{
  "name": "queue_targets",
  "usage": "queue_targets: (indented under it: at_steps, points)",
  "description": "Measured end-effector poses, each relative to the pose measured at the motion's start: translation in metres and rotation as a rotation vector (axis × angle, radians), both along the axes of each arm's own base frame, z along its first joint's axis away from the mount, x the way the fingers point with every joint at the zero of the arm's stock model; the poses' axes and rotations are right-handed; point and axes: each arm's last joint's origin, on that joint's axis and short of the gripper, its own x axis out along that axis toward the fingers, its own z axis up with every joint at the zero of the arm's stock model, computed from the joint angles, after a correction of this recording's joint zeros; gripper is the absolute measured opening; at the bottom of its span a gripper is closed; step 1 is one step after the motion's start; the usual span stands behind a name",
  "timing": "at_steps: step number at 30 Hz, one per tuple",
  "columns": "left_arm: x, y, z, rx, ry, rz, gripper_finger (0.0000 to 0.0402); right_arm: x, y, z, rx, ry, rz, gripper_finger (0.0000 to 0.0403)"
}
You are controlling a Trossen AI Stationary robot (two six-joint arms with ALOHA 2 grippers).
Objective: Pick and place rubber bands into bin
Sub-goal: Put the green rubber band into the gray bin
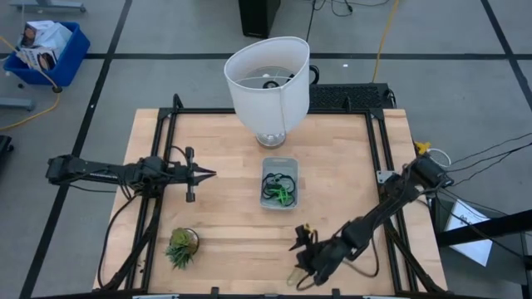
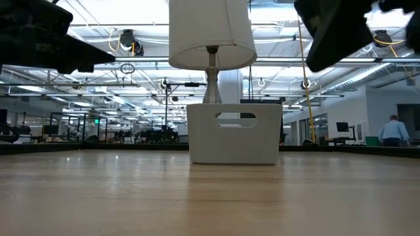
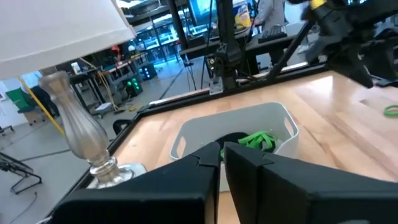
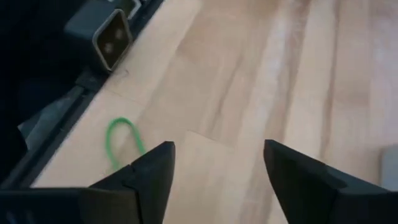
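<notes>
The pale bin (image 1: 280,199) stands at the table's middle, holding light green rubber bands (image 1: 283,196) and dark ones (image 1: 272,178); it also shows in the left wrist view (image 3: 186,134). A loose light green rubber band (image 4: 121,140) lies flat on the wood near the front edge (image 1: 294,275). My right gripper (image 1: 301,259) hovers open well above the table beside that band, which lies outside its fingers (image 4: 152,171). My left gripper (image 1: 208,174) hangs shut at the table's left, pointing level toward the bin (image 3: 222,155).
A white lampshade on a glass-stemmed lamp (image 1: 268,79) stands behind the bin. A small potted plant (image 1: 181,247) sits at the front left. A black frame rail (image 4: 56,124) runs along the table edge close to the loose band. Bare wood lies right of the bin.
</notes>
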Motion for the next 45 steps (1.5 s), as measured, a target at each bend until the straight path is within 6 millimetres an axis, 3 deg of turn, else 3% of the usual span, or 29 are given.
queue_targets:
  at_steps: [10,20,31,35,39,43,45]
  points:
    - [0.0,0.0,-0.001,-0.012,0.014,-0.001,0.0031,0.008,0.036,-0.008,0.015,0.045,0.011,0.025]
    - [0.0,0.0,-0.001,-0.03,0.013,0.0,0.003,0.01,0.039,-0.055,-0.04,0.163,-0.027,0.022]
    - [0.0,0.0,-0.001,-0.052,0.011,-0.001,0.0031,0.003,0.045,-0.07,-0.016,0.249,-0.041,0.0195]
    - [0.0,0.0,-0.001,-0.064,0.011,-0.001,0.0031,0.002,0.046,-0.083,-0.008,0.308,-0.036,0.0159]
    - [0.0,0.0,-0.001,-0.074,0.01,-0.004,0.0031,0.001,0.046,-0.098,0.018,0.38,-0.031,0.0094]
    - [0.0,0.0,-0.001,-0.075,0.01,-0.004,0.0031,0.003,0.045,-0.099,0.055,0.398,-0.032,0.0018]
    - [0.0,0.0,-0.001,-0.075,0.01,-0.005,0.0031,0.003,0.044,-0.095,0.065,0.397,-0.03,0.0008]
